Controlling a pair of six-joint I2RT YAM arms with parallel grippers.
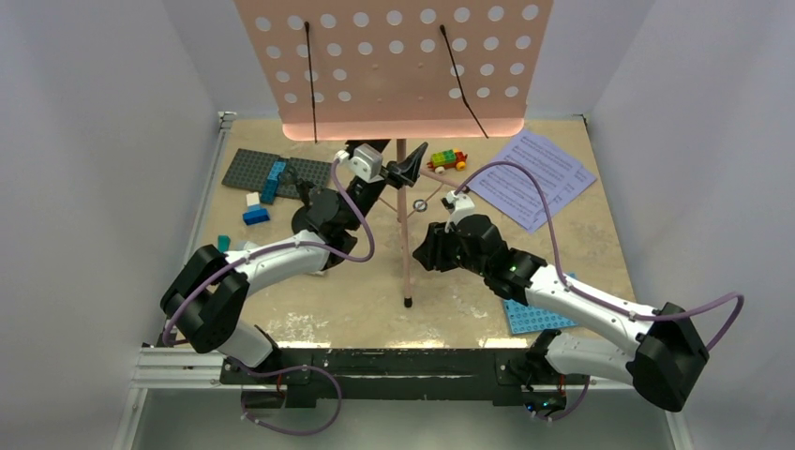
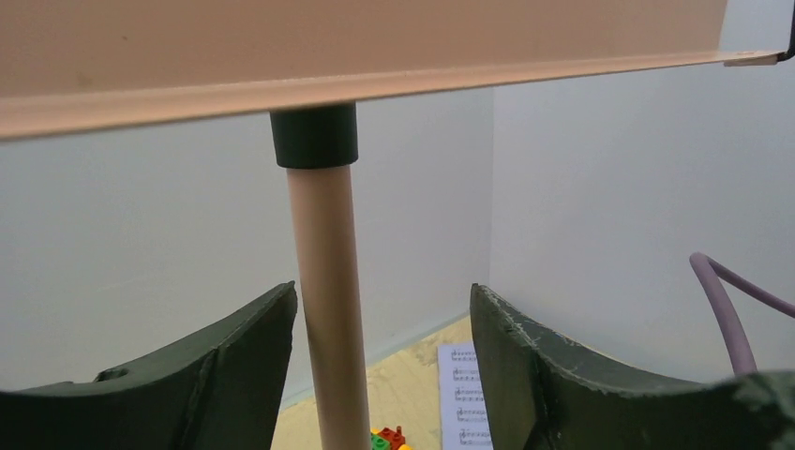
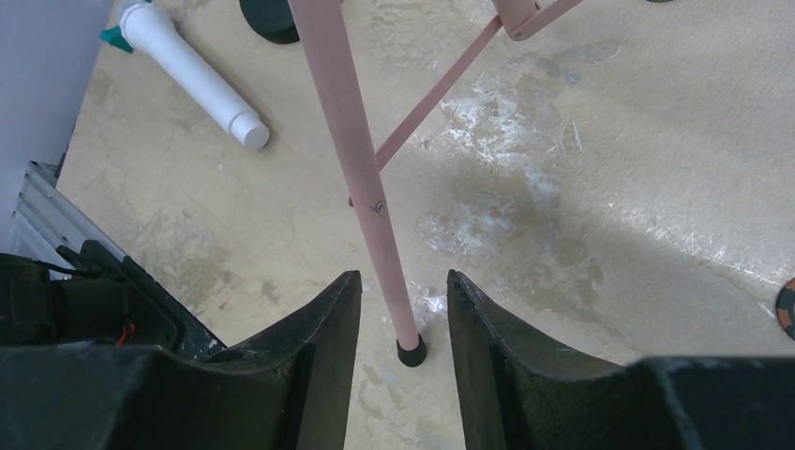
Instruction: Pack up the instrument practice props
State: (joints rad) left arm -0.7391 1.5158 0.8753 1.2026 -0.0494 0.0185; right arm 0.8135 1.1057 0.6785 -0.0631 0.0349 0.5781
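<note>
Top view: one pink music stand (image 1: 394,66) rises mid-table, its hole-dotted desk crossed by two black wire page holders (image 1: 311,80). The left gripper (image 1: 410,169) sits at the stand's pole just under the desk. The right gripper (image 1: 422,251) is lower, beside one tripod leg. One grey studded plate (image 1: 248,169) lies well off the left gripper's left side. One blue studded plate (image 1: 534,317) lies under the right arm. Lavender sheet-music pages (image 1: 536,178) fan out beyond the right gripper, to its right; how many there are I cannot tell. One toy brick car (image 1: 447,159) stands between them and the pole

Left wrist view: the left gripper's two fingers (image 2: 234,366) stand wide around one pink pole (image 2: 323,281). The pole is close by the left finger, with a clear gap to the right one, so nothing is clamped. One black collar (image 2: 314,136) sits above the fingertips

Right wrist view: the right gripper's jaws stand narrower, unclosed, with the leg's black rubber foot (image 3: 411,351) between them. One white microphone (image 3: 192,70) lies ahead-left, well apart, just beside one black round mic-stand base (image 3: 272,19)
</note>
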